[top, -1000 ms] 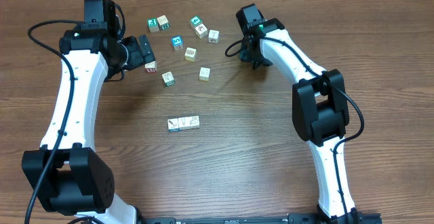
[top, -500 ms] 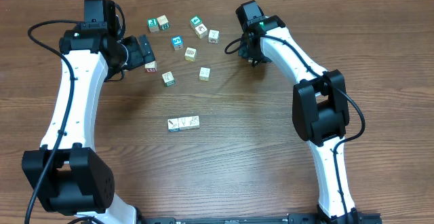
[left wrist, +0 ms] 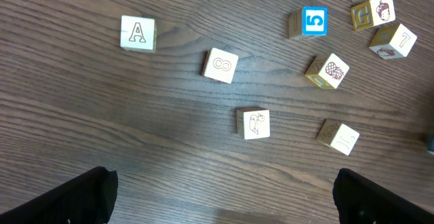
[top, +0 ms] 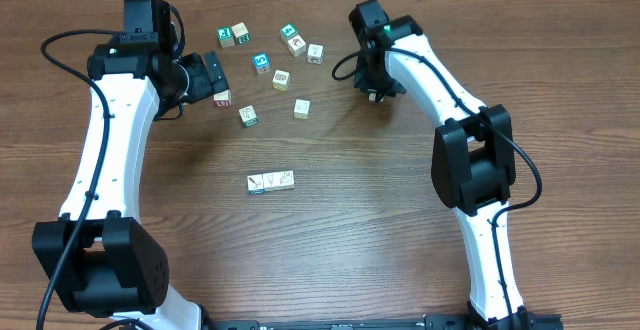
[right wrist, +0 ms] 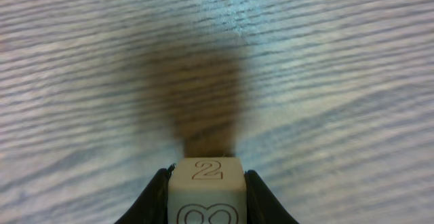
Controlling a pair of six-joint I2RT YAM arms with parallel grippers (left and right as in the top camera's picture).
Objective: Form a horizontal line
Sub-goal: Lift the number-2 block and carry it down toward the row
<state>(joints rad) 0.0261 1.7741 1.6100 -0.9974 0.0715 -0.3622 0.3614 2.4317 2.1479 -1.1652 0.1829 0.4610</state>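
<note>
Overhead view: bright, even light on the brown table (top: 350, 250), shadows soft and faint. Left wrist view: sharp, cooler and a little dim. Right wrist view: pale, washed-out wood, blurred, with a dark fuzzy shadow (right wrist: 203, 102) just beyond the cube (right wrist: 206, 183).

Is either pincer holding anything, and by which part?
The right pincer clamps a pale cube marked 2 by its opposite side faces; the left pincer is open, holding nothing.

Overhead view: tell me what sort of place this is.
Probably a robotics lab bench: a white left arm and right arm at a wood-grain table, small picture cubes scattered; the right pincer grips a numbered cube.
</note>
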